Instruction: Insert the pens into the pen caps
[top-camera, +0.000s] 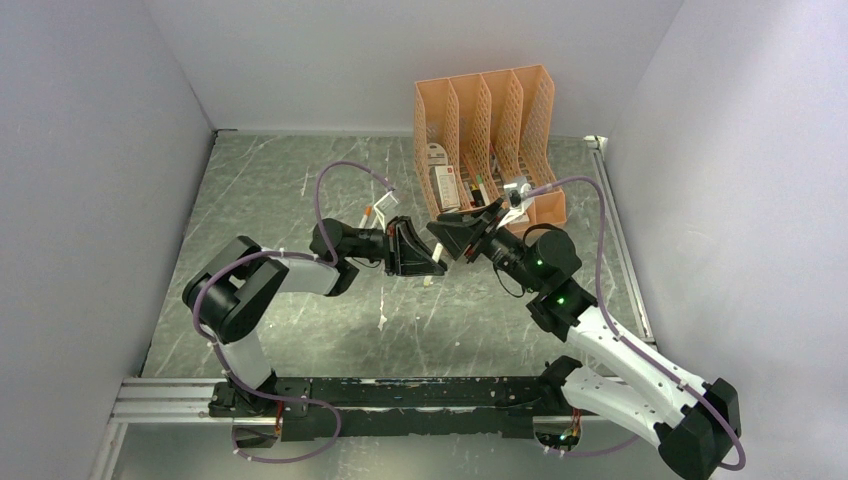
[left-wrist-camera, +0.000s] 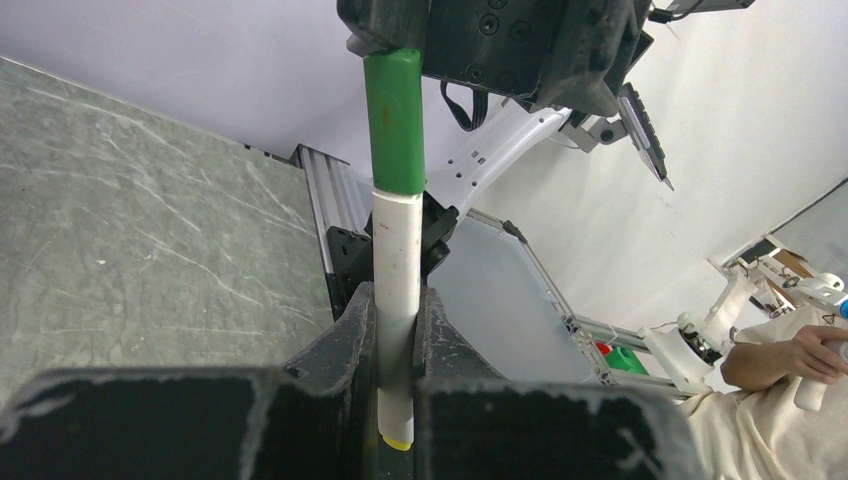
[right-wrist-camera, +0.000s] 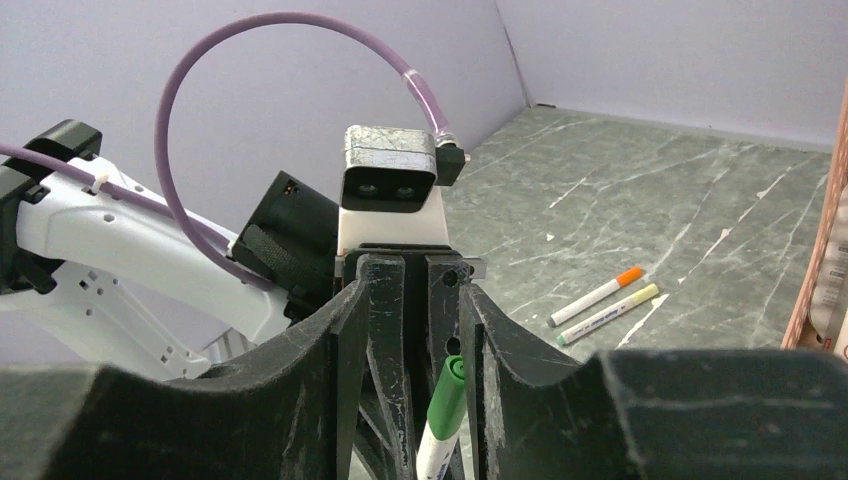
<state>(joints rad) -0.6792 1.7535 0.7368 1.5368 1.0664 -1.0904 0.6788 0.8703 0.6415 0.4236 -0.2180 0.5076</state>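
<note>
My left gripper (top-camera: 432, 262) (left-wrist-camera: 398, 300) is shut on the white barrel of a pen (left-wrist-camera: 397, 250), which sticks out past the fingertips. A green pen cap (left-wrist-camera: 395, 120) (right-wrist-camera: 447, 400) sits on that pen's far end. My right gripper (top-camera: 458, 243) (right-wrist-camera: 412, 300) faces the left one nose to nose. Its jaws stand apart around the green cap. The cap leans near the right-hand finger, with a gap on the other side. Two more capped pens, one orange-capped (right-wrist-camera: 598, 296) and one yellow-capped (right-wrist-camera: 607, 314), lie side by side on the table.
A peach lattice organiser (top-camera: 490, 140) stands at the back right with packets in its slots, just behind the right gripper. A small white mark lies on the marbled table in front of the left arm. Walls close in on three sides.
</note>
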